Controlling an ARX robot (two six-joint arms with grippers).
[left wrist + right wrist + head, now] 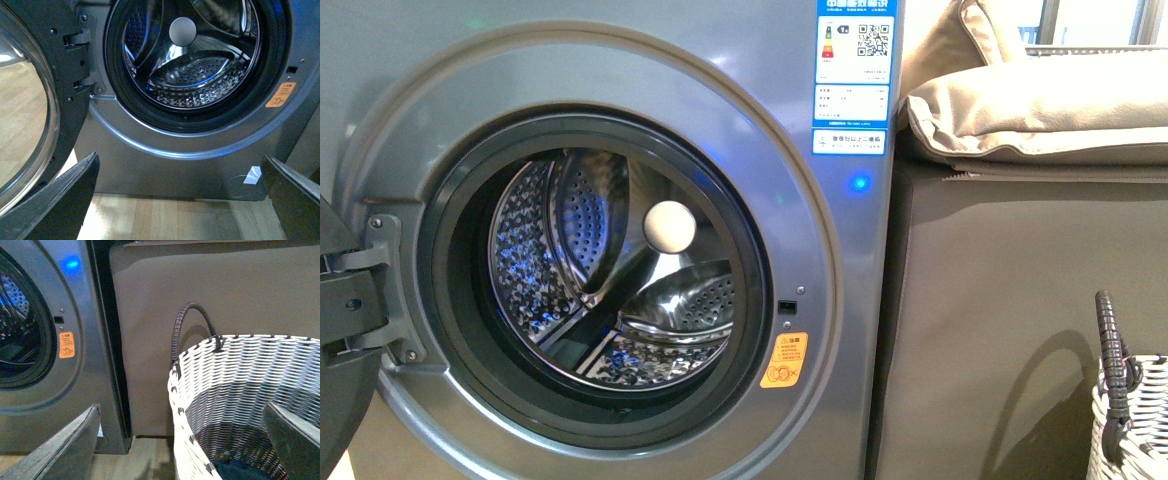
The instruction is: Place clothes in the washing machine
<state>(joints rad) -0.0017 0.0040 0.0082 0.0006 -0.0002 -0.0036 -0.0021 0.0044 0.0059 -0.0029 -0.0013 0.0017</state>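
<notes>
Both claws gape wide, empty: the left gripper faces the washing machine, door open at 9 o'clock. The right gripper hangs by the wicker basket at the machine's 4 o'clock; the clothes lie inside it.
</notes>
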